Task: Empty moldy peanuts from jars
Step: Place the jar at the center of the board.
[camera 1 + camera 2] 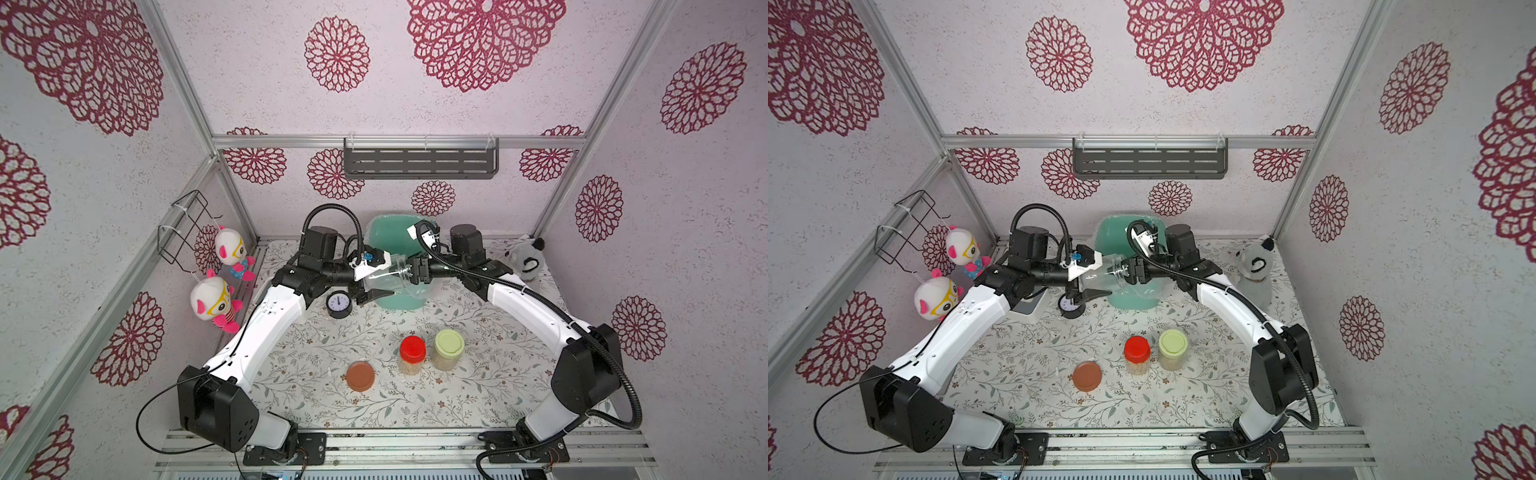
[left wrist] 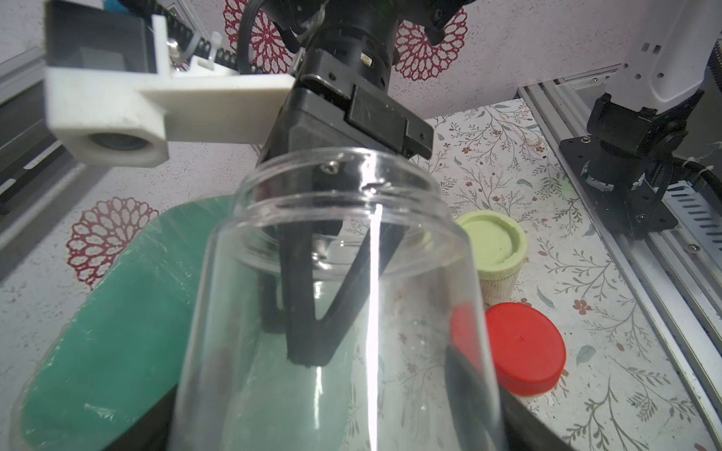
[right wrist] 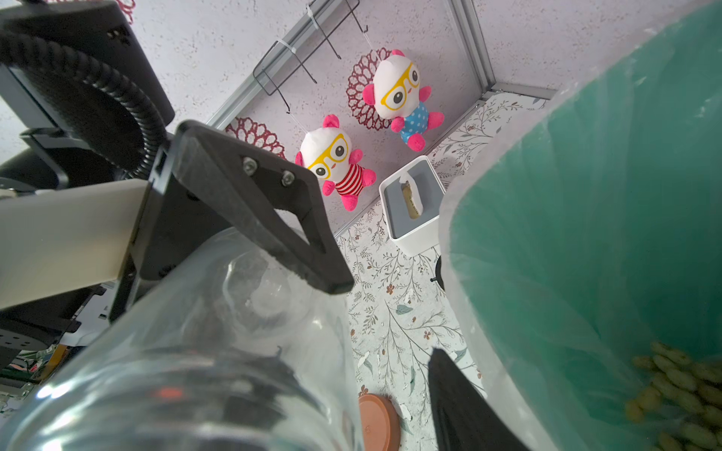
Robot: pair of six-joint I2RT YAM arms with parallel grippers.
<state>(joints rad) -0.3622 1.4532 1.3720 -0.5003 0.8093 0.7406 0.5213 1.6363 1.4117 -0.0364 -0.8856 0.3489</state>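
An empty clear jar (image 1: 392, 276) (image 1: 1104, 274) lies on its side above the teal bin's (image 1: 390, 237) near rim, with my left gripper (image 1: 386, 279) (image 2: 332, 421) shut on its body. Its open mouth faces my right gripper (image 1: 411, 272) (image 3: 351, 363), which is open. One of that gripper's fingers (image 2: 312, 312) reaches into the neck; the other stays outside, a gap away from the wall. Peanuts (image 3: 672, 390) lie in the lined bin. The red-lidded jar (image 1: 412, 353) and green-lidded jar (image 1: 449, 349) stand capped near the front with peanuts inside. A brown lid (image 1: 360, 376) lies flat beside them.
A small black clock (image 1: 339, 306) stands left of the bin and a white tissue box (image 3: 414, 203) sits left of the clock. Two plush toys (image 1: 230, 251) hang on the left wall under a wire rack (image 1: 183, 224). A grey plush (image 1: 525, 259) sits back right.
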